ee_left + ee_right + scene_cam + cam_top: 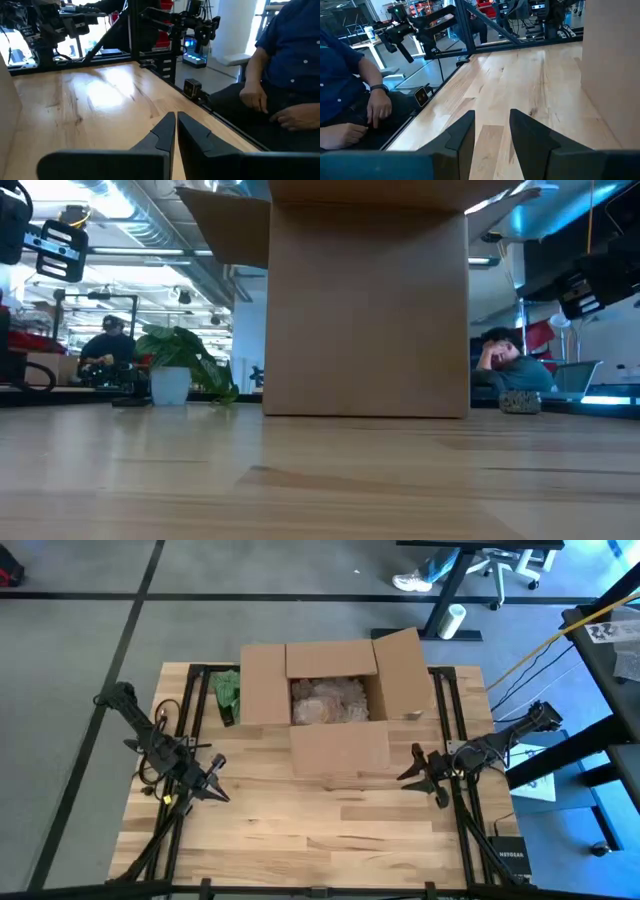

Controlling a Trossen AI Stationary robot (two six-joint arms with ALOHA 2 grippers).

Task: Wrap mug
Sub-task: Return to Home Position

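Pale wooden table (320,480) lies open between our two tools, down to the near edge; the brown cardboard box (265,690) stands toward the far edge, flaps spread, the clear bubble-wrap bundle (328,700) inside it; our left tool (176,124) is closed on nothing; our right tool (492,122) stands slightly parted, holding nothing; both dark arms angle inward from the table's sides.

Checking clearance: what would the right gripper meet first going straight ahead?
Way looks free: the right gripper points over bare table alongside the cardboard box, probably missing it; depth is unclear.
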